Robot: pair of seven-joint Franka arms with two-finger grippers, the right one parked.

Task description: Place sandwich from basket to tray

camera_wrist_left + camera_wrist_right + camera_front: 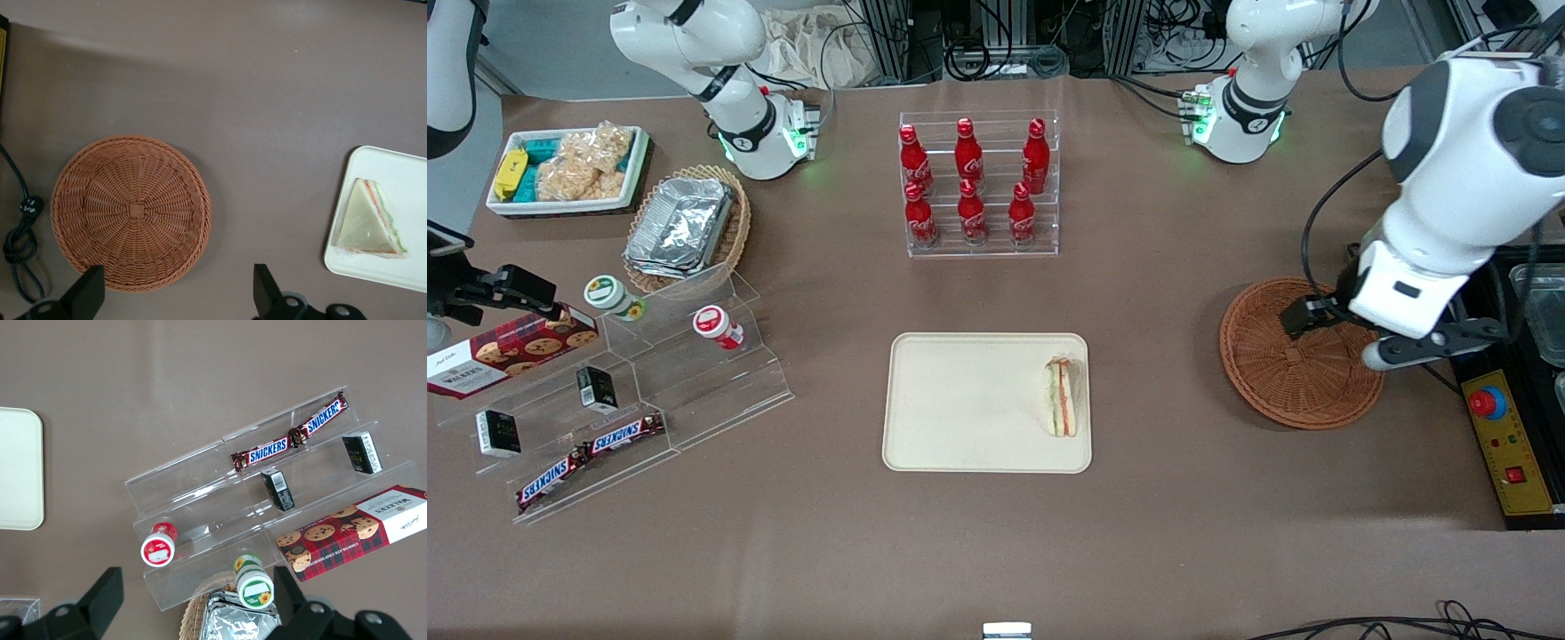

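The sandwich [1062, 397] [371, 220], a clear-wrapped triangular wedge with orange and green filling, lies flat on the cream tray [969, 400] [408, 175], at the tray end nearest the working arm. The round reddish-brown wicker basket [1294, 378] [130, 210] sits empty toward the working arm's end of the table. My left gripper [1325, 313] [175, 293] hangs high above the basket's rim. It is open, its black fingertips [88, 288] are spread wide, and nothing is between them.
A yellow control box with a red button [1489, 404] and a black cable [20, 233] lie beside the basket. A rack of red bottles [978, 187] stands farther from the front camera than the tray. A clear stepped shelf with snacks [631, 382] is toward the parked arm's end.
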